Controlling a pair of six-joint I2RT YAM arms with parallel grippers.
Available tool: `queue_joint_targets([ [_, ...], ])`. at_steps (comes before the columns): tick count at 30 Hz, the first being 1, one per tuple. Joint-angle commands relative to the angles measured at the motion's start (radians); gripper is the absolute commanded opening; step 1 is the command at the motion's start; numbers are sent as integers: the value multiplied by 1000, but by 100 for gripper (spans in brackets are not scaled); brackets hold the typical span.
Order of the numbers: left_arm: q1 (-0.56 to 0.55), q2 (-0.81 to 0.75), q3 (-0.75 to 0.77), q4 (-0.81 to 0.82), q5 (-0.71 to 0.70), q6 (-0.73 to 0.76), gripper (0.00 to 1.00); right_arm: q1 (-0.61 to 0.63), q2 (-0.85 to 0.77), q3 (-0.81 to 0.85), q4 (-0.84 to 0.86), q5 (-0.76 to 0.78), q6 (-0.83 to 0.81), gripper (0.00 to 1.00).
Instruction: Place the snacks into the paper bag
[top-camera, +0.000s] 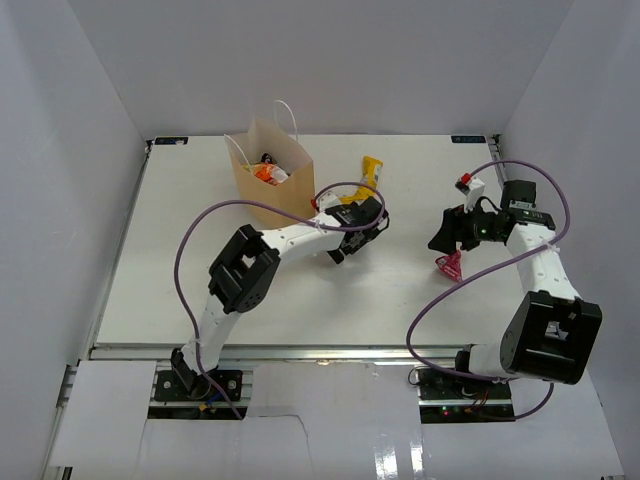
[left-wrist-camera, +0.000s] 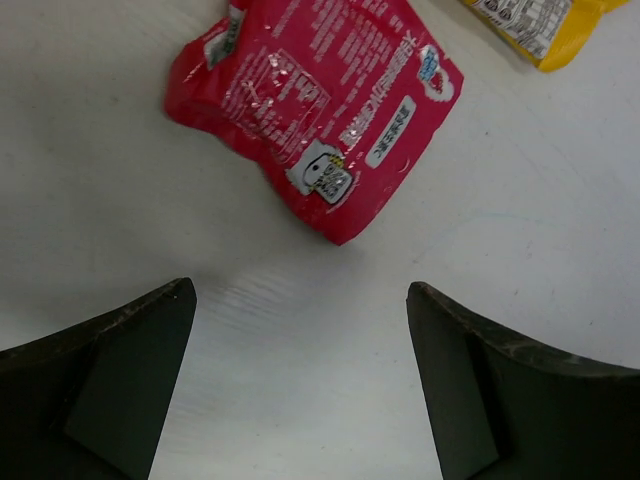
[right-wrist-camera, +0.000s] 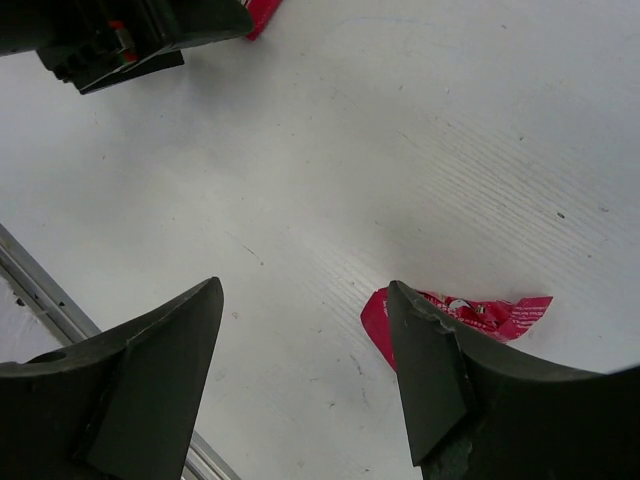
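Note:
The tan paper bag (top-camera: 262, 185) stands open at the back left with orange and dark snacks (top-camera: 268, 172) inside. A yellow packet (top-camera: 370, 170) lies right of it and shows in the left wrist view (left-wrist-camera: 540, 22). My left gripper (top-camera: 368, 220) (left-wrist-camera: 300, 305) is open and empty, low over the table. A red-pink packet (left-wrist-camera: 320, 110) lies flat just ahead of it; the top view hides that packet. My right gripper (top-camera: 447, 235) (right-wrist-camera: 305, 300) is open and empty. A second pink packet (top-camera: 449, 265) (right-wrist-camera: 490, 312) lies beside its right finger.
A small red and white cable plug sits on the right gripper. White walls enclose the table (top-camera: 200, 280) on three sides. A metal rail (top-camera: 300, 352) runs along the near edge. Purple cables loop over both arms.

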Motion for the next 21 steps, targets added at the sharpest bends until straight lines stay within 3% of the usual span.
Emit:
queue_joint_targets([
  [1,13,65,156,-179,-98,-81,96,-27,-18,-20,0,-32,-35,73],
  [10,53,183,326,-231,-135,-42,89,-64,-6,-17,4,-69,-44,73],
  [21,53,266,342,-248,-185,101,81,-78,7,-14,7,-93,-35,73],
])
